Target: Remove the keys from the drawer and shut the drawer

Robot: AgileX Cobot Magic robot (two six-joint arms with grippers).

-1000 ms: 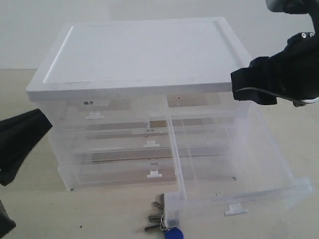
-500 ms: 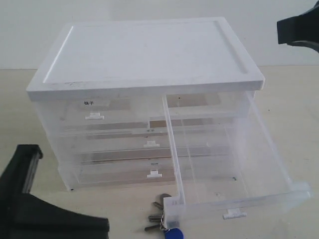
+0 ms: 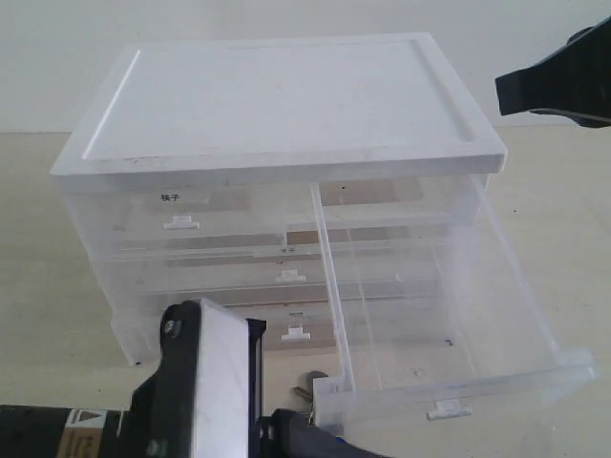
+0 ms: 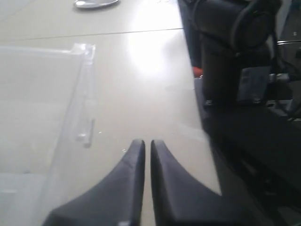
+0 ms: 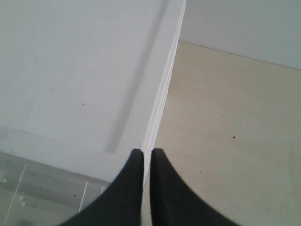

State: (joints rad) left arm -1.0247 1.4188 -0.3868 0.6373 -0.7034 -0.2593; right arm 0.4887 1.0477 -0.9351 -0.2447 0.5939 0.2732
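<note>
**Keys out on the table, drawer left to shut**

The first half of the job looks done. The keys (image 3: 303, 387) lie on the table (image 3: 563, 239), outside the drawer (image 3: 458, 386) and just beside the corner of its front that sits nearer the middle of the exterior view. Only a sliver of grey metal shows there. The rest is hidden behind the left arm (image 3: 191, 382), which fills the lower left of that view.

The drawer is the half-width clear one on the right side of the cabinet (image 3: 277, 95). It stands pulled far out, and nothing shows through its clear walls. Its tab handle (image 3: 449, 411) faces forward, with nothing on it. By my judgement, what is left is to push the drawer home.

The left gripper (image 4: 147, 141) has its fingers drawn together, with only a hairline slit between them and nothing in it. It sits well above the table beside a clear plastic edge, most likely part of the drawer. As far as its wrist view tells, it does not touch that edge.

The right gripper (image 5: 146, 151) has its fingers pressed together and is empty too. It hangs above the rim of the cabinet's white top, well apart from the drawer front. Neither gripper is on the drawer, so the closing push has not begun.
</note>
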